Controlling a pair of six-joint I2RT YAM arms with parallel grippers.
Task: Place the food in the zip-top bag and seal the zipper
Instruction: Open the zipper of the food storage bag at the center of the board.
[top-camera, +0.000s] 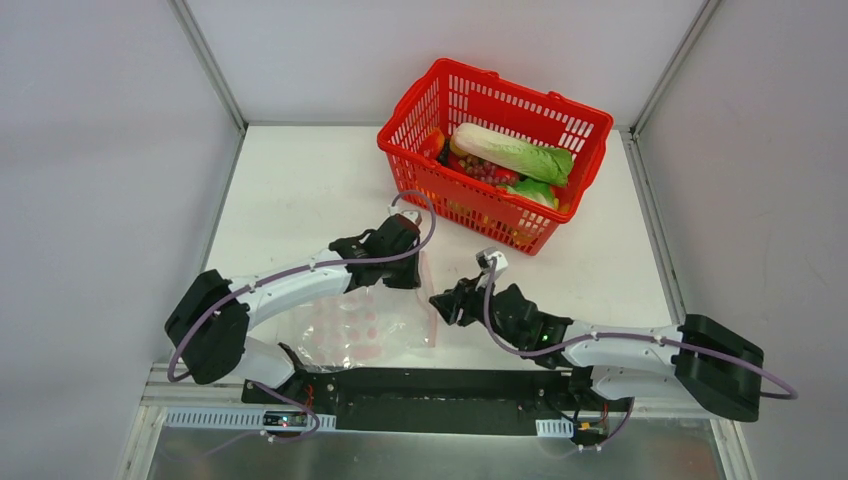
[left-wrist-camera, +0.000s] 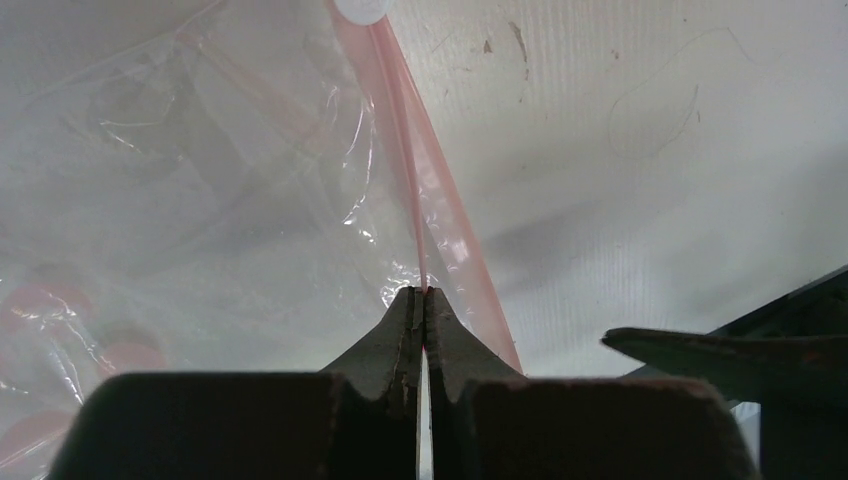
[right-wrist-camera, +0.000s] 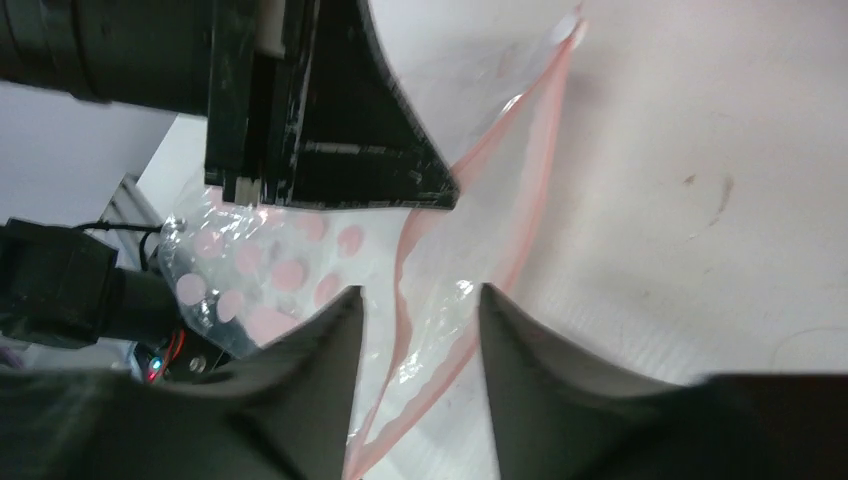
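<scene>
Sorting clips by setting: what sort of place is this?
Likely a robot lab cell: white table enclosed by blank panels, arms bolted to it, toy produce in a red basket.

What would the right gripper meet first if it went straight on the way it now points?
Probably the zipper, which lies between the open fingers of the right gripper; the left gripper, shut on it, sits beyond. Depth is unclear.

Left arm angled forward-right, left gripper low, jaws pinched tight on zipper. Right arm stretched leftward, right gripper close alongside, jaws spread wide.
</scene>
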